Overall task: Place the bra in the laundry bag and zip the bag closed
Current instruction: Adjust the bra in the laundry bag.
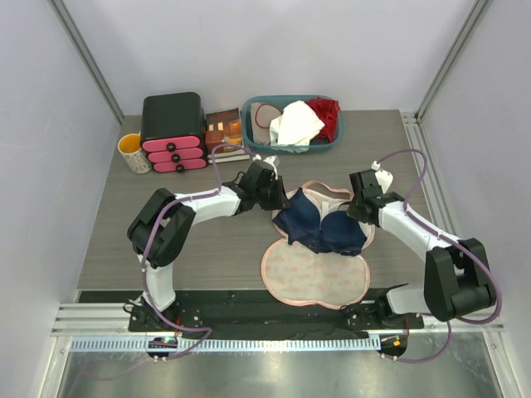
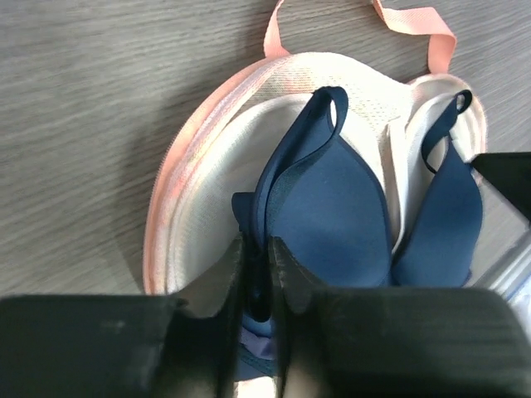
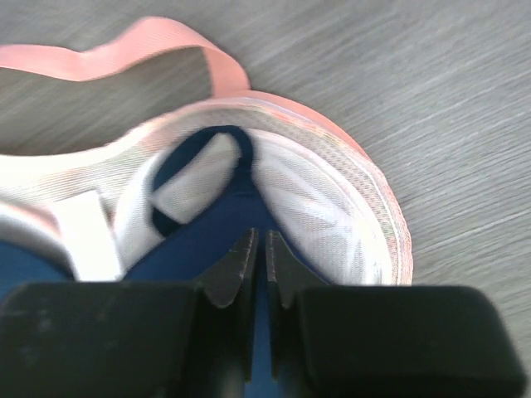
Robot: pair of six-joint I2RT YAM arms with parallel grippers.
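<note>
Flanking the bra [image 1: 322, 225] in the open laundry bag [image 1: 315, 278], left hand [image 2: 259, 245] and right hand [image 3: 259, 240] gape barely; grip unclear.

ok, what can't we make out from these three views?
1. Whether the left end effector or right end effector grips the bra: wrist views, their near-closed fingers hide the contact.
2. The laundry bag zipper pull: too small in the top view, out of frame in both wrist views.
3. What lies under the white cloth in the basket: top view, cloth covers it.
</note>
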